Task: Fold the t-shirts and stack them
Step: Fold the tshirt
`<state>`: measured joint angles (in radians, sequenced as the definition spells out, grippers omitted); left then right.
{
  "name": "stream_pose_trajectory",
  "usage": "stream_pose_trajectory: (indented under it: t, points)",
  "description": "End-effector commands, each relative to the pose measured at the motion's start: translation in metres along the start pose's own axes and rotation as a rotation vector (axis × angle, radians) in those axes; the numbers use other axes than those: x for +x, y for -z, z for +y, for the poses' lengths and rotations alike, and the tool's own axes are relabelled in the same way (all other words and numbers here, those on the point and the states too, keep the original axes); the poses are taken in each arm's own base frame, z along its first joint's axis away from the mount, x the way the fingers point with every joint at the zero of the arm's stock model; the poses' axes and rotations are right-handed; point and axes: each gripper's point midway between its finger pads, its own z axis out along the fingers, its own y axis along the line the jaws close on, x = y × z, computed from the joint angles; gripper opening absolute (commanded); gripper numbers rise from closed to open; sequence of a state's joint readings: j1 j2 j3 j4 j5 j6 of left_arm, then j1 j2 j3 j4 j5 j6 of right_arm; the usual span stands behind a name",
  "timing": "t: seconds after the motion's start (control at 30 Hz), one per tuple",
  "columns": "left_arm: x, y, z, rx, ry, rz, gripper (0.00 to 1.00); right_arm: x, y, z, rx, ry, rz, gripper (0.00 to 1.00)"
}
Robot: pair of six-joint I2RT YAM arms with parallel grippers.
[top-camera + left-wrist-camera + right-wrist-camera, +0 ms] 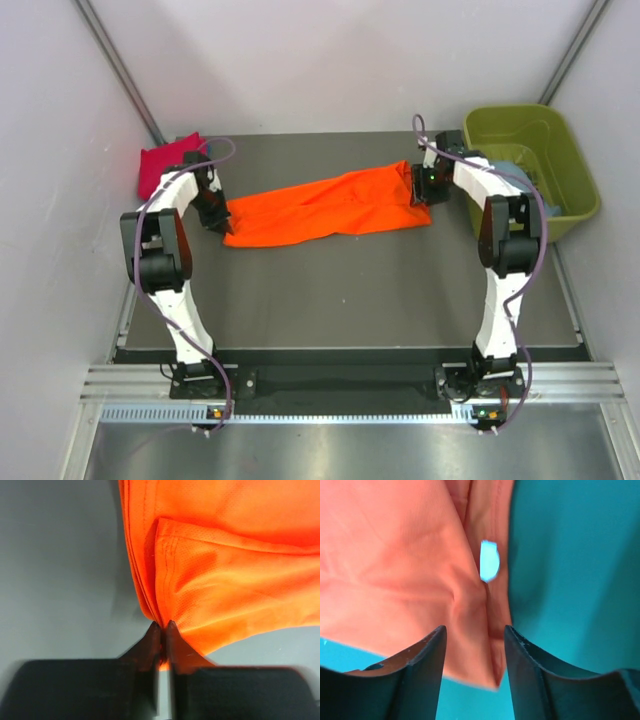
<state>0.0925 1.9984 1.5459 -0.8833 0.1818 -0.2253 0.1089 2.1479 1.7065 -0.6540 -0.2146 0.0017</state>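
The orange t-shirt (330,208) lies folded in a long band across the middle of the table. My left gripper (221,222) is shut on its left end; the left wrist view shows the jaws pinched on the cloth's edge (165,630). My right gripper (421,192) is open over the shirt's right end, with its jaws either side of the cloth corner (475,630), which looks pale salmon there. A crimson-pink t-shirt (160,165) lies folded at the back left. Light blue cloth (520,170) sits in the tub.
An olive-green plastic tub (535,165) stands at the back right, close behind my right arm. White walls enclose the table on three sides. The dark tabletop (340,290) stretches in front of the orange shirt.
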Motion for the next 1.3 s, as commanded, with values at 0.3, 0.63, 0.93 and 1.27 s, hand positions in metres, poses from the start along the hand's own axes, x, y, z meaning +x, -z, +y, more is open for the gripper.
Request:
stream_pose_trajectory:
  t: [0.3,0.63,0.93,1.27]
  points:
    - [0.008,0.001,-0.002,0.028,0.032,0.015,0.43,0.037,0.048,0.011,-0.008,-0.03,0.0,0.53]
    - [0.024,-0.004,0.004,0.004,0.041,0.048,0.4,0.043,0.019,-0.006,0.009,-0.04,0.039,0.41]
    - [0.023,-0.005,0.004,-0.007,0.012,0.049,0.0,0.026,0.014,-0.036,0.078,-0.019,0.029,0.0]
    - [0.057,-0.005,-0.02,0.049,-0.038,0.111,0.0,-0.017,0.022,-0.062,0.163,-0.009,-0.066,0.0]
